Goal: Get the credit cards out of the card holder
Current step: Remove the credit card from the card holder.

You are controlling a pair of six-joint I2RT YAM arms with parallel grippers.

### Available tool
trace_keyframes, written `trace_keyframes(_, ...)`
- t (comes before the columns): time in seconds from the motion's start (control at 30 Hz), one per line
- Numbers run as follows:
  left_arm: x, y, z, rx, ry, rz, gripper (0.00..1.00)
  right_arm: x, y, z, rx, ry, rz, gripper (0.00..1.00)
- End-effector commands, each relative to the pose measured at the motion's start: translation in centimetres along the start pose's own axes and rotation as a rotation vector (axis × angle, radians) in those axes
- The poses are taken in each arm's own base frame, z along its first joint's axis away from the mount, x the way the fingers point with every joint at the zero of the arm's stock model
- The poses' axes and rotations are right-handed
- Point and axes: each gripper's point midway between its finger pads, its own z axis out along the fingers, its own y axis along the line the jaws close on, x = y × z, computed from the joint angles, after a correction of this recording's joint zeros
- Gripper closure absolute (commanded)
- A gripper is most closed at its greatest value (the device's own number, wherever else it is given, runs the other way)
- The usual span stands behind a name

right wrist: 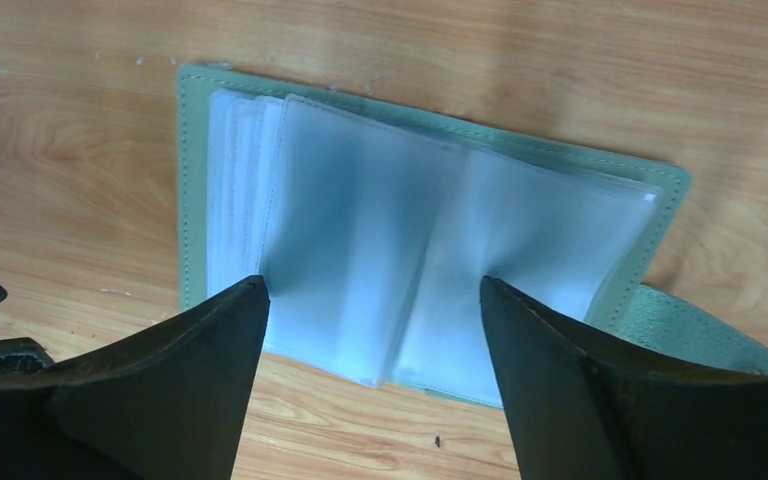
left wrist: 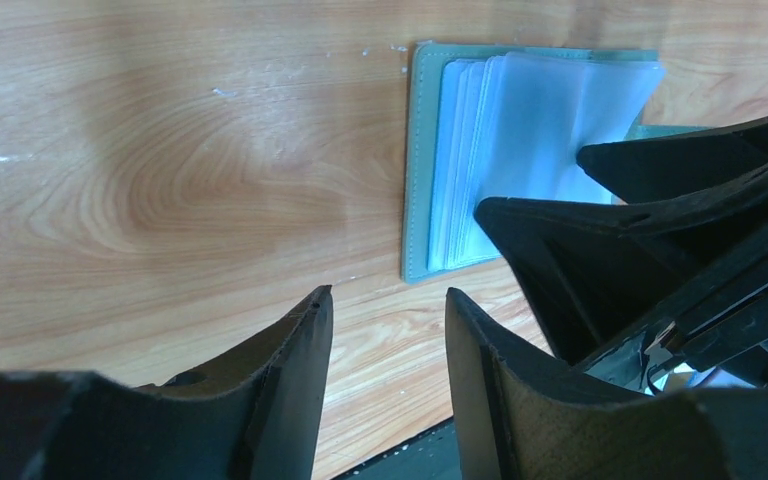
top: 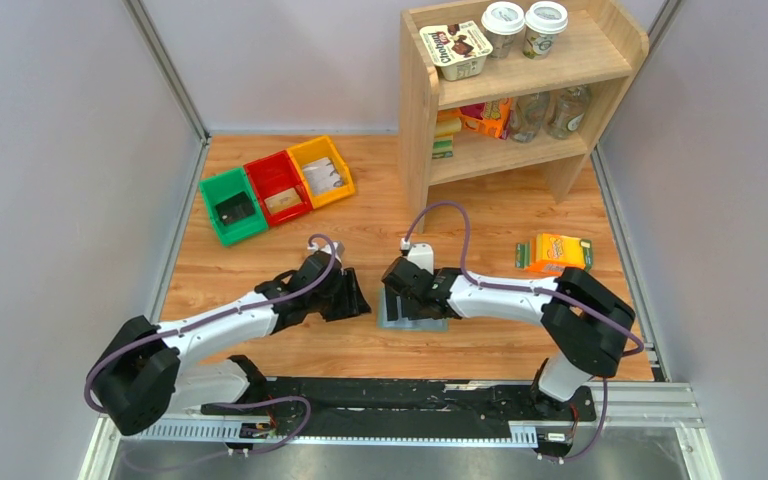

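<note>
Card holder (right wrist: 410, 230) is lying open and flat on the wooden table (top: 260, 270), just in front of your two arms and between them, its clear sleeves (right wrist: 340, 200) fanning up from the green cover. Your right gripper (right wrist: 370, 290) is hanging directly over it with fingers spreading wide, one tip over each leaf, clamping nothing; whether those tips are touching the sleeves is not showing. Your left gripper (left wrist: 385, 300) is hovering just beside the holder's left edge, over bare wood, its fingers standing partly apart with nothing between them.
</note>
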Motion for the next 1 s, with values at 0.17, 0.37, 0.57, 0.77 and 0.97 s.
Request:
trace_keyframes(0.17,-1.4,-2.8,1.1,0.044,-0.02,0.016,0.48,1.8,-2.5,1.7,-0.032,0.044,0.122,0.38)
trace_keyframes(0.37,-1.8,-3.7,2.1,0.049,-0.005,0.039,0.52,2.1,-2.6,2.1,-0.078,0.049,0.161,0.46)
trace_keyframes(0.57,-2.4,-3.1,3.3,-0.015,-0.007,0.064,0.53,2.4,-2.7,2.6,-0.093,0.064,0.177,0.48)
trace_keyframes(0.77,-1.9,-2.0,4.4,-0.083,0.037,0.082,0.54,0.5,-1.9,0.4,-0.143,0.011,0.153,0.39)
trace_keyframes(0.97,-1.2,-2.1,4.6,-0.053,0.053,0.064,0.57,-2.5,-2.7,-3.3,-0.131,-0.102,0.131,0.36)
